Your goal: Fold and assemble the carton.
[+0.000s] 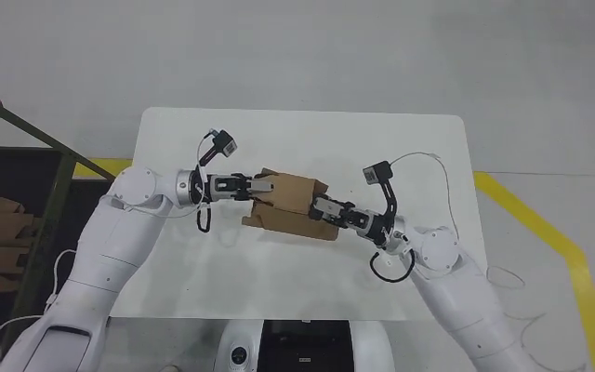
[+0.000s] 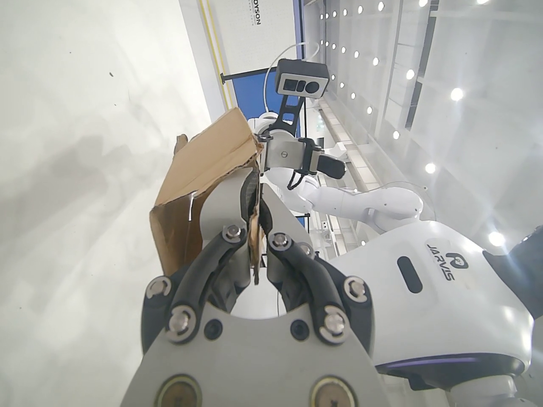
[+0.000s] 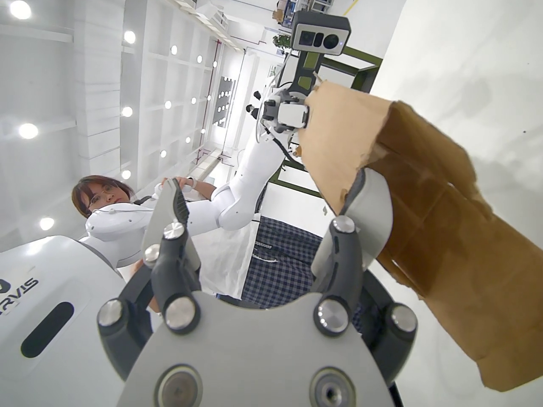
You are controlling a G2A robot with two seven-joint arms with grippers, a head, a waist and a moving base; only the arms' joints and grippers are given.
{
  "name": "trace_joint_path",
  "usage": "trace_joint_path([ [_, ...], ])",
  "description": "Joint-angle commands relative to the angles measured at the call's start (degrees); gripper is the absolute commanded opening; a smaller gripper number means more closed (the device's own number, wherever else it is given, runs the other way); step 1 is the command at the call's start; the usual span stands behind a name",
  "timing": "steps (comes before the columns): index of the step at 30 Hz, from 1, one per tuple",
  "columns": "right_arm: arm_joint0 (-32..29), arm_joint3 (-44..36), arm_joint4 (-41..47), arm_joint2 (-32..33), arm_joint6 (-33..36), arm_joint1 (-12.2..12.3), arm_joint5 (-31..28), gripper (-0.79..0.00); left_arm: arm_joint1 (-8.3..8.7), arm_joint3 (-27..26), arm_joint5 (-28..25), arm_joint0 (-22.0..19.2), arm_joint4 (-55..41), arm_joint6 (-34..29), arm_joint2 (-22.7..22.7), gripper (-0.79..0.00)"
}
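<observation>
A brown cardboard carton [image 1: 290, 197], partly folded with loose flaps, sits over the middle of the white table [image 1: 418, 149] between both arms. My left gripper [image 1: 259, 189] is at its left end. The left wrist view has that gripper [image 2: 254, 203] shut on a thin edge of a carton [image 2: 203, 163] flap. My right gripper [image 1: 319, 208] is at the carton's right end. In the right wrist view it [image 3: 267, 196] is open, with one finger [image 3: 371, 196] against the carton [image 3: 424, 196] wall and the other well apart from it.
A dark rack [image 1: 23, 186] with flat cardboard pieces stands off the table's left side. A thin white cable [image 1: 437, 177] loops over the table at the right. A yellow line [image 1: 525, 209] runs across the floor beyond the right edge.
</observation>
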Motion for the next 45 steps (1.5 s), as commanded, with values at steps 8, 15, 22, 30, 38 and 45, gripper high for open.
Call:
trace_joint_path([
  [8, 0.22, -0.08, 0.08, -0.01, 1.62, 0.17, 1.78, -0.243, -0.11, -0.88, -0.75, 0.25, 0.3, -0.86, 0.69, -0.785],
  [15, 1.28, 0.99, 0.53, -0.82, 2.9, 0.09, 3.35, -0.345, -0.07, -1.58, -1.17, 0.43, 0.07, -0.78, 0.32, -0.785],
  [22, 2.85, 2.9, 0.86, -1.81, 3.69, -0.13, 4.13, -0.425, -0.1, -2.38, -0.9, 0.65, -0.44, -2.48, 0.83, -0.785],
  [30, 3.53, 3.79, 1.13, -2.57, 4.24, -0.27, 4.52, -0.493, -0.24, -1.94, -1.18, -0.21, -0.5, -2.57, 1.18, -0.785],
  [38, 3.55, 4.43, 1.32, -2.93, 3.78, -0.37, 4.66, -0.733, -0.42, -1.17, -1.46, -0.74, -0.84, -2.73, 1.68, -0.785],
  [45, 3.54, 4.61, 1.05, -3.07, 3.73, -0.37, 4.81, -0.785, -0.52, -0.79, -1.39, -0.52, -2.1, -2.9, 1.82, -0.785],
])
